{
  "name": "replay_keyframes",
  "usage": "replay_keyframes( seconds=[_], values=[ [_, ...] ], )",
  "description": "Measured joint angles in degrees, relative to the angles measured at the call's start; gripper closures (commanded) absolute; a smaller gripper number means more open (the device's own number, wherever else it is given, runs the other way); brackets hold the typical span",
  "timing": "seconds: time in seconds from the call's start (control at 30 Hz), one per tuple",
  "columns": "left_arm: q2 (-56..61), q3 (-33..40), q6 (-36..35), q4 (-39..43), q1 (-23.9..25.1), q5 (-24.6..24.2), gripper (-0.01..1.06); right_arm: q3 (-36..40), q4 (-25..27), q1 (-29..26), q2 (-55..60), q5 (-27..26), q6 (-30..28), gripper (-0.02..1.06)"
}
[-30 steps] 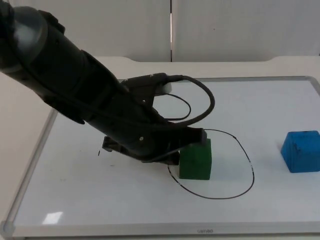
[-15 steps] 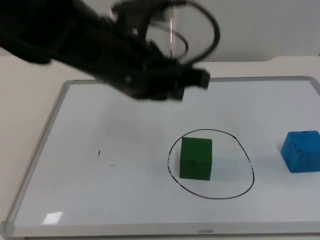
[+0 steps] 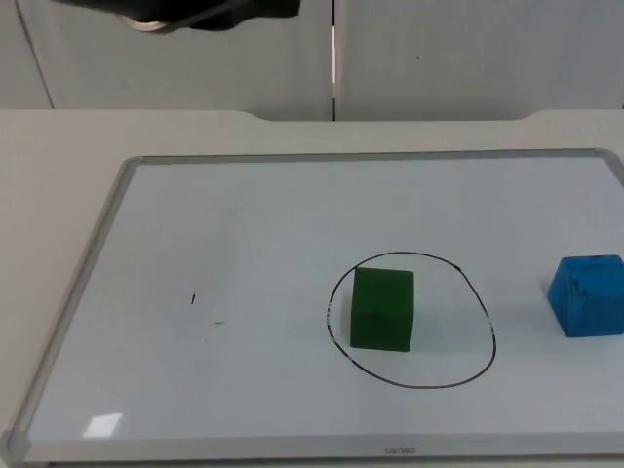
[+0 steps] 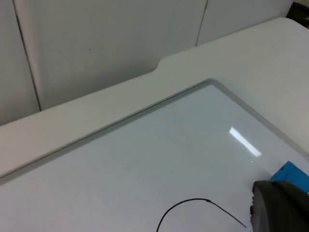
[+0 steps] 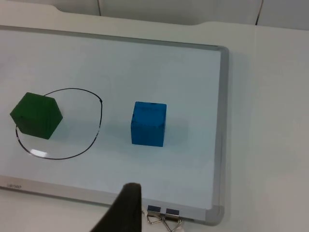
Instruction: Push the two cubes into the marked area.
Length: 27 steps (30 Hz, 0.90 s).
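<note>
The green cube point(image 3: 381, 309) sits inside the drawn black ring point(image 3: 485, 322) on the whiteboard point(image 3: 244, 224), toward the ring's 9 o'clock side. The blue cube point(image 3: 587, 294) stands well apart at 3 o'clock from the ring, near the board's edge. The left gripper point(image 3: 210, 12), probably lifted high, is at 11 o'clock over the wall; I cannot tell its opening. Two binder clips point(image 5: 163, 216) hang at the board's frame.

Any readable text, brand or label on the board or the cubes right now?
Small grey print on the whiteboard's near frame edge: too small to read.
Green cube: no marking.
Blue cube: dark specks, no lettering.
Drawn ring: a plain outline, no writing.
</note>
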State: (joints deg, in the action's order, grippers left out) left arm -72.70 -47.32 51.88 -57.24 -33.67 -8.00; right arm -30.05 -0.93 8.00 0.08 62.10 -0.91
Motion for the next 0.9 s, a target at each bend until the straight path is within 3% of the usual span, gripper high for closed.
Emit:
replay_keyframes(
  seconds=[0.17, 0.33, 0.47, 0.5, 0.63, 0.67, 0.73, 0.9],
  values=[
    [7.0, 4.6, -0.1, 1.7, 0.0, -0.6, 1.05, 0.0, 0.0, 0.0, 0.0, 0.0, 0.0, -0.01],
    [13.7, 7.1, -3.5, 3.8, 0.0, -4.4, 1.05, 0.0, 0.0, 0.0, 0.0, 0.0, 0.0, -0.01],
    [19.0, 7.4, -11.6, 17.1, 0.0, -10.9, 1.05, 0.0, 0.0, 0.0, 0.0, 0.0, 0.0, -0.01],
    [19.0, 7.4, -11.6, 17.1, 0.0, -10.9, 1.05, 0.0, 0.0, 0.0, 0.0, 0.0, 0.0, -0.01],
    [25.0, 7.5, -29.3, 36.7, 0.0, -20.1, 1.05, 0.0, 0.0, 0.0, 0.0, 0.0, 0.0, -0.01],
    [25.0, 7.5, -29.3, 36.7, 0.0, -20.1, 1.05, 0.0, 0.0, 0.0, 0.0, 0.0, 0.0, -0.01],
    [29.2, 7.5, -38.7, 46.3, 0.0, -25.7, 1.05, 0.0, 0.0, 0.0, 0.0, 0.0, 0.2, -0.01],
    [37.3, 7.6, -42.7, 51.5, 0.0, -32.8, 1.05, 0.0, 0.0, 0.0, 0.0, 0.0, 0.2, -0.01]
  ],
)
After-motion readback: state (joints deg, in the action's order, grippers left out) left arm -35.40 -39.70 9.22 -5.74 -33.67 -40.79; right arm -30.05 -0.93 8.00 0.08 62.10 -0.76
